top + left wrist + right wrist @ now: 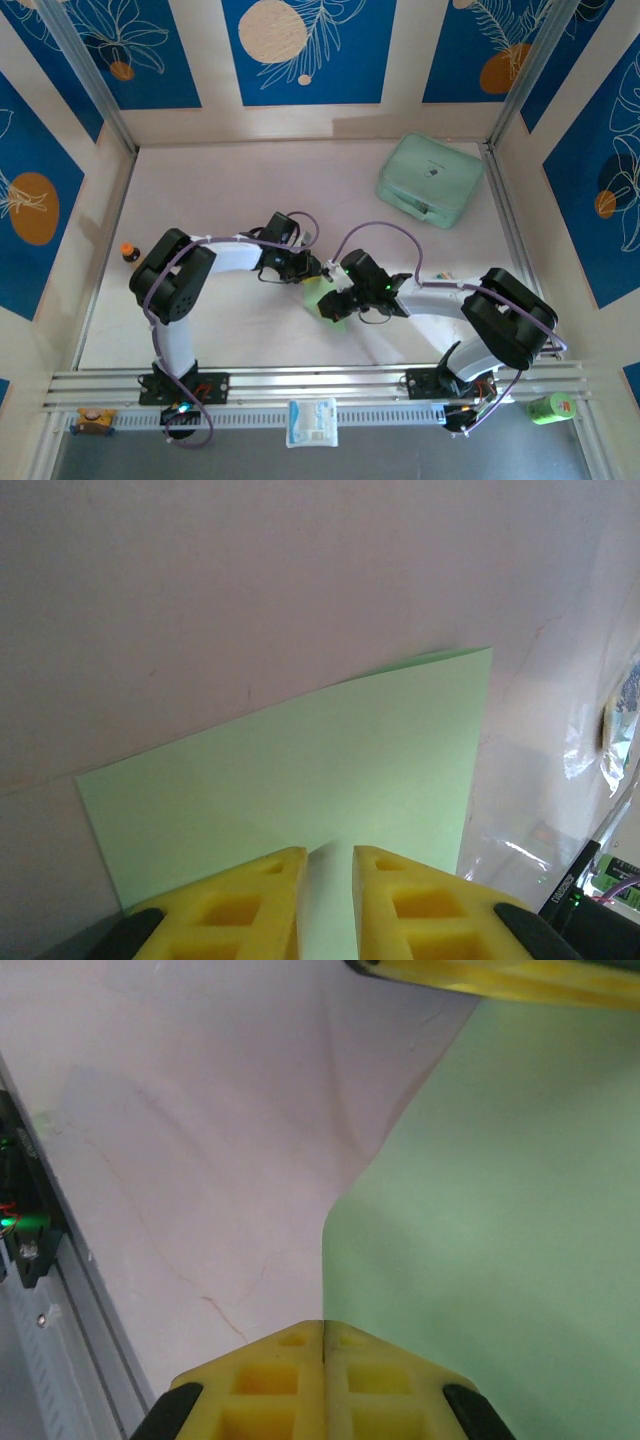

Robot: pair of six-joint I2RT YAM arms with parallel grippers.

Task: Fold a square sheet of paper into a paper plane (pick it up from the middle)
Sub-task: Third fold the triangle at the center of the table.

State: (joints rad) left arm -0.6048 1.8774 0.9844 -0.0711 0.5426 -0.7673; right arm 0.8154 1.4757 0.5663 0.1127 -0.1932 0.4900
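Where both arms meet at the middle of the table [220,190], one sheet [300,770], light green, thin, no crease discernible. Right gripper [323,1335]: fingers closed flat on one edge of the sheet, likely anchoring it for folding. Left gripper [327,865]: fingers narrow, with a slim gap over the sheet's surface and the grip unconfirmed; probably placed to pinch the sheet there.

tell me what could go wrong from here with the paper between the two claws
1. The right claw is shut on the paper right at its edge, so a pull might slip or tear it.
2. The left claw shows a narrow gap around the paper, so its grip may not hold yet.
3. From above, both claws sit very close together and could bump.
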